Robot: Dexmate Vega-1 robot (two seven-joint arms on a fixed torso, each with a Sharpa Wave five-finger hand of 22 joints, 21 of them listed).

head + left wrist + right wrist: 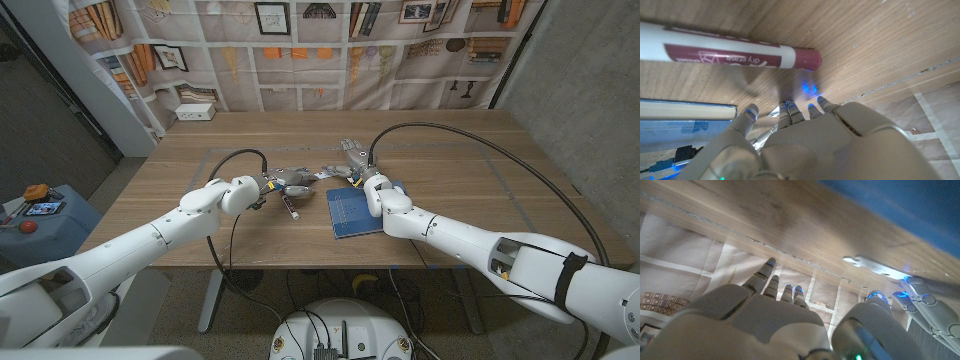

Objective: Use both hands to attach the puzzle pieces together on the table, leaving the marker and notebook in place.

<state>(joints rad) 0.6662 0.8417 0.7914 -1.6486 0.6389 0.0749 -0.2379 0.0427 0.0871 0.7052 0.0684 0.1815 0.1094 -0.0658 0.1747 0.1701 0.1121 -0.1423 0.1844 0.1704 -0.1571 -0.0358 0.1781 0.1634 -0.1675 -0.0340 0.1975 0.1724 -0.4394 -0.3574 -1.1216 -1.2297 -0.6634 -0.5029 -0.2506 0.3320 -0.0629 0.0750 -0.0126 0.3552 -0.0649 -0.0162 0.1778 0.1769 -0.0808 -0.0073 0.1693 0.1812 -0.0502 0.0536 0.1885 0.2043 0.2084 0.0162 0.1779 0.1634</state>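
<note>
Overhead, both hands meet mid-table: left hand (292, 181) beside the marker (291, 205), right hand (354, 160) above the notebook (358, 208). The head and right wrist views reveal a white puzzle piece (875, 266) lying flat near fingertips (876, 296); whether either hand grips anything is unclear.

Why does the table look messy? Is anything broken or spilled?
Nothing looks broken or spilled. The maroon-capped white dry-erase marker lies on the wooden table beside the blue notebook, which sits slightly askew to the table's edge. A flat white puzzle piece lies on the wood near the right robot hand.
</note>
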